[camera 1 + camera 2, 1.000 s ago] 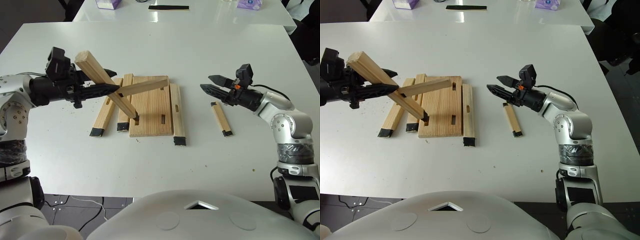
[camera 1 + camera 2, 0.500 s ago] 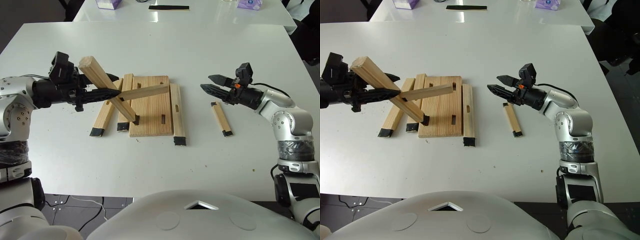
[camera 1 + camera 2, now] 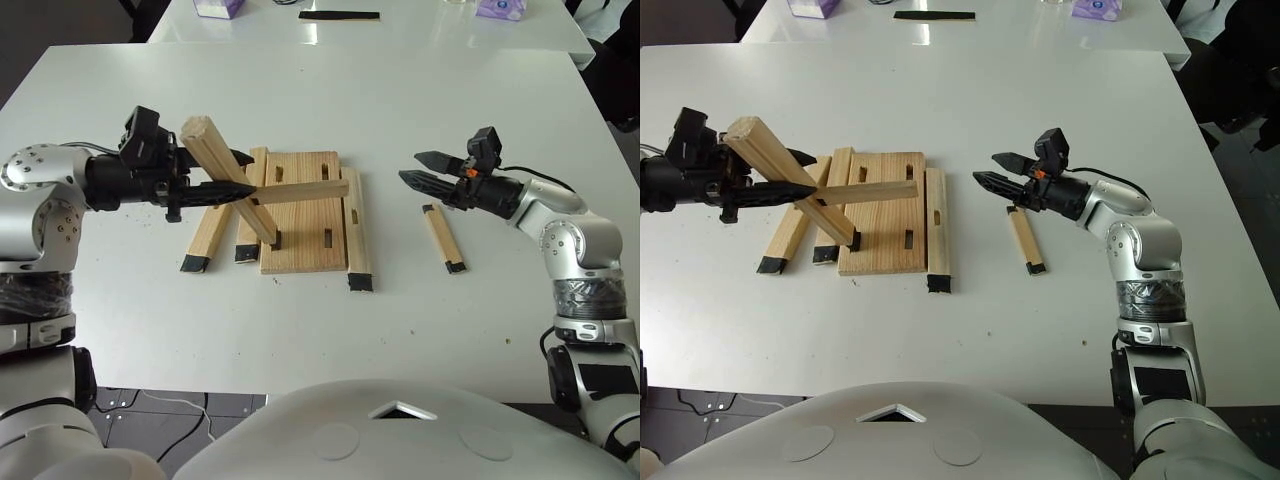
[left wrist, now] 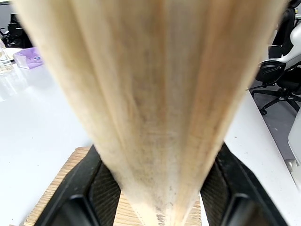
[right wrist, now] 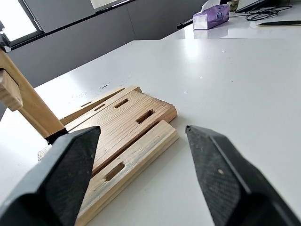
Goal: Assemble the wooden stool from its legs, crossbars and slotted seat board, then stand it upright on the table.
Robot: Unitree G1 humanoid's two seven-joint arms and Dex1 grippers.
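Note:
My left gripper (image 3: pixel 243 191) is shut on a wooden leg (image 3: pixel 228 178) that has a crossbar (image 3: pixel 300 189) fixed to it, sticking out to the right. The leg tilts, its black-tipped foot resting on the slotted seat board (image 3: pixel 305 225) near the front left slot. In the left wrist view the leg (image 4: pixel 155 94) runs between the black fingers (image 4: pixel 84 188). Two more legs (image 3: pixel 205 238) lie left of the board and one leg (image 3: pixel 356 232) along its right edge. A short crossbar (image 3: pixel 441 238) lies farther right. My right gripper (image 3: pixel 410 166) hovers open above the table, just behind that crossbar.
The white table (image 3: pixel 330 320) has wide free room in front of and behind the parts. A second table at the back carries tissue boxes (image 3: pixel 497 8) and a black strip (image 3: pixel 338 15). In the right wrist view the board (image 5: pixel 127 122) lies ahead of my open fingers (image 5: pixel 70 174).
My left arm has moved right, toward the board, carrying the leg and crossbar with it; the crossbar now lies level over the board. The right arm has barely moved.

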